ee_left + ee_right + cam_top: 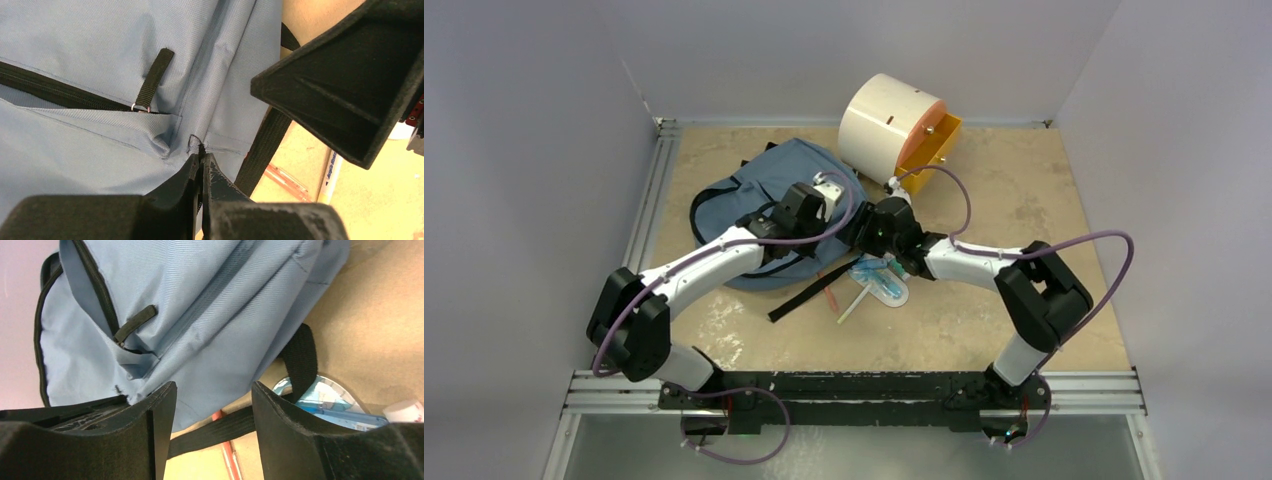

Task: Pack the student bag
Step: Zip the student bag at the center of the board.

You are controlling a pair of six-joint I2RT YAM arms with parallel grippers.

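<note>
The student bag point(754, 190), slate-blue with black zippers, lies flat at the back left of the table. My left gripper point(202, 156) is shut, its tips pinching the bag's fabric point(75, 55) at the seam by the end of the front pocket's zipper. The zipper's black pull tab point(152, 80) lies just above the pinch. My right gripper point(212, 390) is open right beside it, hovering over the bag's lower edge point(200, 300) and a black strap point(220, 427), with nothing between its fingers. In the top view both grippers meet at the bag's right edge point(859, 225).
A red pen point(829, 293), a white marker point(852, 305) and a clear packet with blue items point(879, 280) lie on the table right of the bag. A cream cylindrical cabinet point(884, 125) with an orange drawer point(939, 140) pulled out stands at the back.
</note>
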